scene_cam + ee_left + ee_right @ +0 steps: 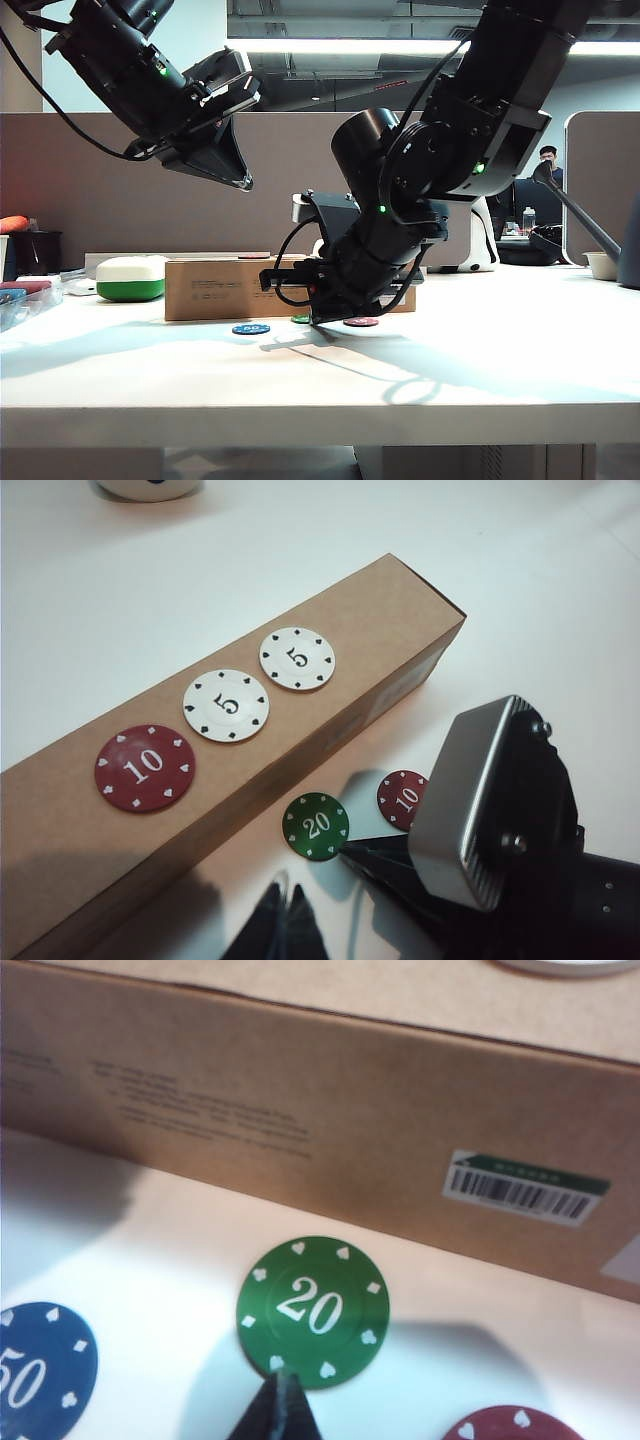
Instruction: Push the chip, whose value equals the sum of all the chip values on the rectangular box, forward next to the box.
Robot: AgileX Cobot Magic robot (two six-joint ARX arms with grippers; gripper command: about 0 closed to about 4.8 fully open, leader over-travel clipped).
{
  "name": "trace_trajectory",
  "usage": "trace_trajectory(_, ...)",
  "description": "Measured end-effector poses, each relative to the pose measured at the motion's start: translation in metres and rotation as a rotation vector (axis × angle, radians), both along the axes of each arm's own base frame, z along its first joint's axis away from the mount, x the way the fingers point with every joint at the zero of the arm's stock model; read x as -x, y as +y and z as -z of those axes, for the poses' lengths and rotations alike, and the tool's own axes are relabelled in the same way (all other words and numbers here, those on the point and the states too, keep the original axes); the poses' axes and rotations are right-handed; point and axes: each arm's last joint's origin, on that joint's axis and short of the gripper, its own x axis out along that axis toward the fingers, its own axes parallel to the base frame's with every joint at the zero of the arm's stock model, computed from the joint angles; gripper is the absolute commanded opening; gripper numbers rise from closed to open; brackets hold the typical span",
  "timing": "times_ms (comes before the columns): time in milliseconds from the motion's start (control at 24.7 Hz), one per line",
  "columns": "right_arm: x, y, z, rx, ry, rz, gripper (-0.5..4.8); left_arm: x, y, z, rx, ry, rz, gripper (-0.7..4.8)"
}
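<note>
- We see the right pincer [278, 1412], tips pressed together, touching the near edge of the green chip [313, 1311], just before the rectangular box [330, 1130].
- Left pincer [225, 150] hangs high; it is shut and empty.

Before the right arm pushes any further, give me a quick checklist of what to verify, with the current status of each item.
1. Box chips total twenty (10, 5, 5): ok.
2. Target is the green 20 chip: ok.
3. Right gripper fingers together, tips at the chip's near edge: ok.
4. Chip beside the box: not ok, a gap remains.
5. Path to the box clear: ok.
6. Left gripper raised out of the way: ok.
</note>
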Motion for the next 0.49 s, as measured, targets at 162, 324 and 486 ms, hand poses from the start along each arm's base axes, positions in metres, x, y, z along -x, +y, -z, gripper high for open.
trace_trajectory(162, -0.0003, 0.0002, 0.0006, -0.008, -0.010, 0.000, -0.05, 0.0000, 0.0000, 0.0000, 0.000, 0.000, 0.000, -0.05)
trace_trajectory(324, -0.0009, 0.0007, 0.0010, -0.015, -0.020, 0.000, -0.05, 0.0000, 0.0000, 0.0000, 0.000, 0.000, 0.000, -0.05)
trace_trajectory(486, -0.0011, 0.0006, 0.0009, -0.018, -0.024, 0.000, -0.05, 0.0000, 0.0000, 0.0000, 0.000, 0.000, 0.000, -0.05)
